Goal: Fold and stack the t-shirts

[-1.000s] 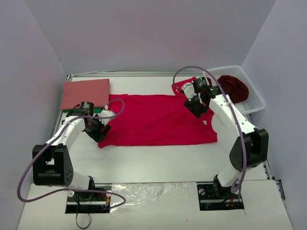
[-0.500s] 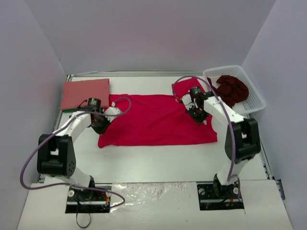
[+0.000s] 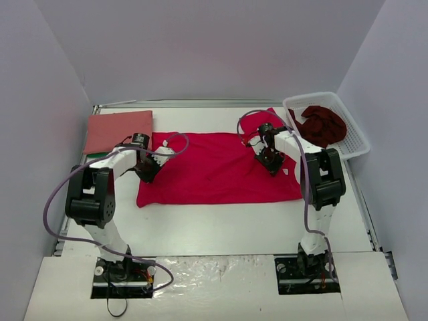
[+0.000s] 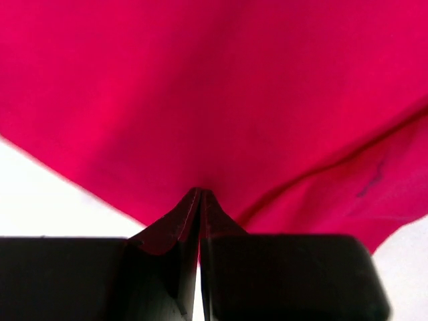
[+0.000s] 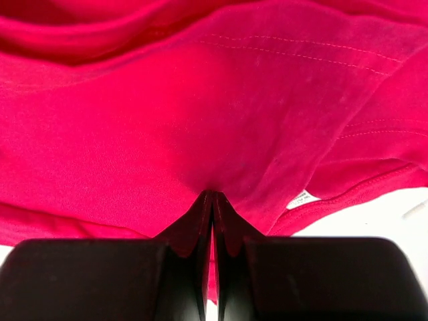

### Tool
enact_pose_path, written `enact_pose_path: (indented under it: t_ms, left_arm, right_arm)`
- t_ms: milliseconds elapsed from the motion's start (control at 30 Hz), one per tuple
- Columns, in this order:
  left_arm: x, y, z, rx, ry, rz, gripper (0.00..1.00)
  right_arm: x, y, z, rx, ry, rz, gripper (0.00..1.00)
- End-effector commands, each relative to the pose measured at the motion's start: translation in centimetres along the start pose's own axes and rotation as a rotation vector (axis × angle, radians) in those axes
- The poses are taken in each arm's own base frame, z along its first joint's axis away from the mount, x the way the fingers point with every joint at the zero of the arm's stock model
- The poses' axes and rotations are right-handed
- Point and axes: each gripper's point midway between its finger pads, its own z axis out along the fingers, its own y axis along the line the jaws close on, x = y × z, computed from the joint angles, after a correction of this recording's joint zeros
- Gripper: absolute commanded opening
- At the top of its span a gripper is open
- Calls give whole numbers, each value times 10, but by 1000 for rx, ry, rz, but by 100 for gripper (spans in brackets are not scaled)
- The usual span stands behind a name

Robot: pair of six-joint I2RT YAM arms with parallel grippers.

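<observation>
Top view: left pincer (image 3: pixel 148 168) is down on the crimson shirt (image 3: pixel 221 170) near its L edge. Right pincer (image 3: pixel 271 160) is on the same shirt toward the R end. The shirt's spread flat on the tabletop (image 3: pixel 221 221) btwn the two. Folded salmon shirt (image 3: pixel 119 130) sits just behind the left pincer. Maroon shirt (image 3: pixel 322 124) is bunched in the white basket (image 3: pixel 359 143), out past the right pincer's far side.

Left wrist cam: jaws pinched tight, small ridge of crimson cloth caught btwn the tips, bare tabletop either side.

Right wrist cam: same story, jaws closed on a crimson fold, white neck label (image 5: pixel 304 198) just R of the tips.
</observation>
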Motion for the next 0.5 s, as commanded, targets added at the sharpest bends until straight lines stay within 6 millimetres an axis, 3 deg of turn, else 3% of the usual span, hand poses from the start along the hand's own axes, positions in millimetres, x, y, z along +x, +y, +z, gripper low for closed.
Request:
enact_pose_path:
  t_ms: [0,233,467]
  left_arm:
    - [-8,-3,2,32,-6,24,2]
    - [14,-16,17,116,104,55,2]
    - [54,-49,13,177,208,98,2]
  right_arm:
    - [4,-1,-3,-6,25,4,0]
    - [18,4,-3,-12,51,2,0]
    - [59,21,-3,-41,124,-16,0]
